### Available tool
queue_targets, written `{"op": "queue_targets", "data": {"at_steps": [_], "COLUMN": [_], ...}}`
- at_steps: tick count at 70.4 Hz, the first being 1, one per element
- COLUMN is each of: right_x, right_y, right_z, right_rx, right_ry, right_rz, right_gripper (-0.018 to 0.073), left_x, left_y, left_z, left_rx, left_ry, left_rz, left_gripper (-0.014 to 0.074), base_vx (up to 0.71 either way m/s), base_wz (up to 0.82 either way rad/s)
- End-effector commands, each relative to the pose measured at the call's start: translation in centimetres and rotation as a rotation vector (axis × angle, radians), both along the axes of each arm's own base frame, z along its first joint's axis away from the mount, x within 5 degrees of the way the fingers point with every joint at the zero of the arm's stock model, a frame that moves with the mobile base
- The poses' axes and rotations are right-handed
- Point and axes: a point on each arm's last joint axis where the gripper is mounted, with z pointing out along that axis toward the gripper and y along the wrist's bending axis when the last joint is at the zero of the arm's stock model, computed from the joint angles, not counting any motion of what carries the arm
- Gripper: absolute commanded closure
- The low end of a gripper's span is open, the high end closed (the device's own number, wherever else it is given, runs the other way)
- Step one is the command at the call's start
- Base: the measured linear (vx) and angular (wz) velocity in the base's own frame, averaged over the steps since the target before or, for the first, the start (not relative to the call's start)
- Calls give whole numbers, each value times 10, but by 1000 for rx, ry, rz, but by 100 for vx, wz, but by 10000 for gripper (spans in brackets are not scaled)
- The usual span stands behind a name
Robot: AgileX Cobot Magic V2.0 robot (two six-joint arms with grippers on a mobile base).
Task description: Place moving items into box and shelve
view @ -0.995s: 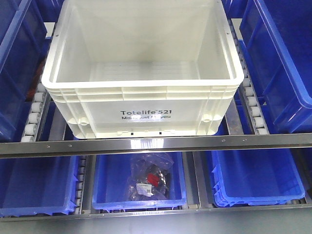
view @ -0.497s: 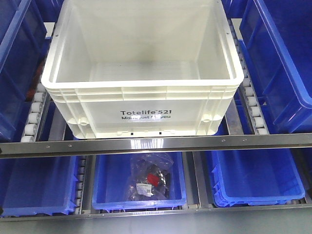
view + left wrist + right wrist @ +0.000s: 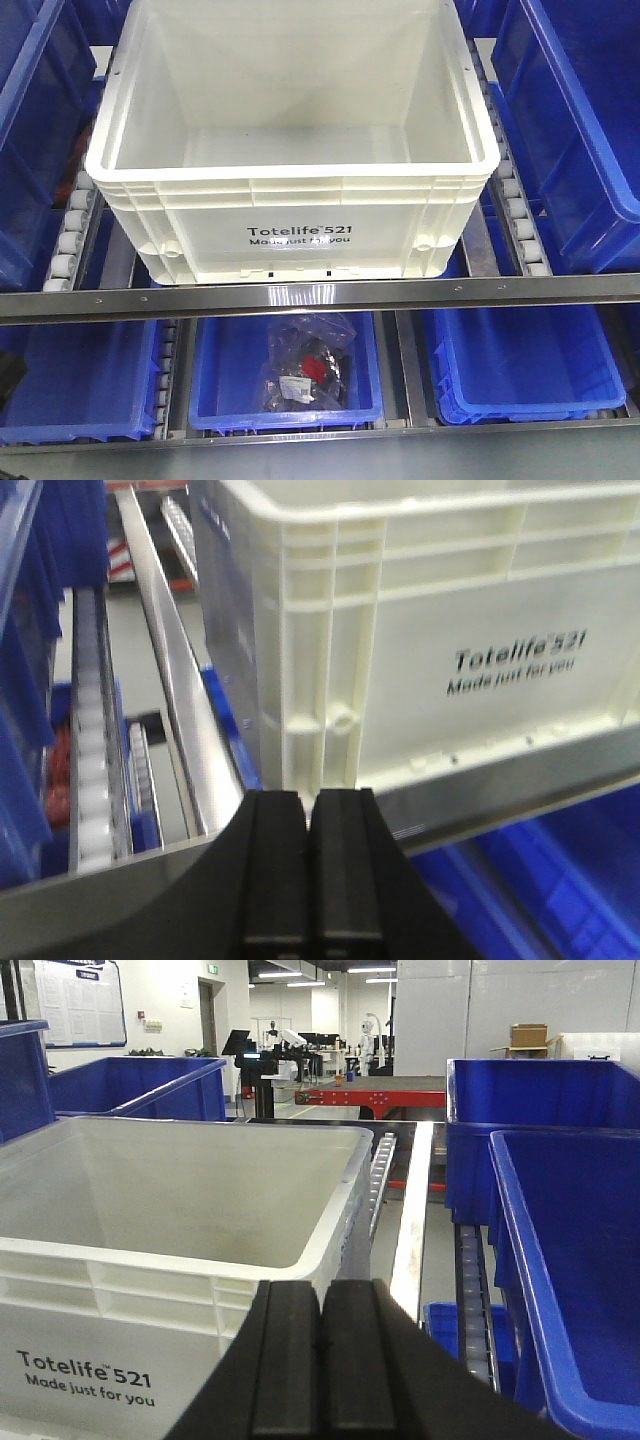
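On the upper level of a roller rack, the white box (image 3: 290,140) printed "Totelife 521 Made just for you" sits square on the tracks, its printed face toward the front camera and its lower front edge just behind the steel rail (image 3: 320,297) that crosses the rack. What shows of its interior is bare, with no plush toy in sight in any view. Grey roller strips (image 3: 68,235) run along both sides of the box, and tall blue bins (image 3: 575,130) flank it left and right. Below the rail, three more blue bins stand in a row; the middle bin (image 3: 285,375) holds a clear plastic bag (image 3: 308,372) of dark parts with a red piece inside.

In the left wrist view, the left tool (image 3: 308,820) has its two black fingers pressed together with nothing between them, pointing at the box's left front corner at rail height, a little short of it. In the right wrist view, the right tool (image 3: 321,1310) likewise shows its fingers together and empty, level with the ribbed rim at the box's right front corner. Beyond the box, the right wrist camera takes in a red-framed bench (image 3: 370,1095) and a bright workshop in the distance.
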Motion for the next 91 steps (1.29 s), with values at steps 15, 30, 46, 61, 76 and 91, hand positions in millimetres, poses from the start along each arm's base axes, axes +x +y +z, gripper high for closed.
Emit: {"op": "queue_targets", "data": {"at_steps": [15, 30, 46, 61, 76, 91], "right_x": [1, 1, 1, 1, 3, 6], "right_y": [-2, -2, -2, -3, -9, -16], "right_z": [11, 11, 11, 11, 0, -37], "right_rx": [16, 16, 16, -8, -57, 40], "right_ry": [-26, -26, -26, -31, 80, 18], "right_rz": [-22, -22, -22, -32, -106, -177], "right_gripper": [574, 574, 574, 574, 574, 574], "left_x": [-1, -1, -1, -1, -1, -1], "left_y": [0, 0, 0, 0, 0, 0], "left_z": [-5, -5, -5, -5, -5, -5], "left_rx": [-5, -5, -5, -5, -5, -5], "left_ry": [10, 10, 10, 10, 11, 11], "left_rz": [-4, -4, -4, -4, -4, -4], "left_gripper": [622, 622, 622, 622, 622, 622], "base_vx": [0, 0, 0, 0, 0, 0], "base_wz": [0, 0, 0, 0, 0, 0]}}
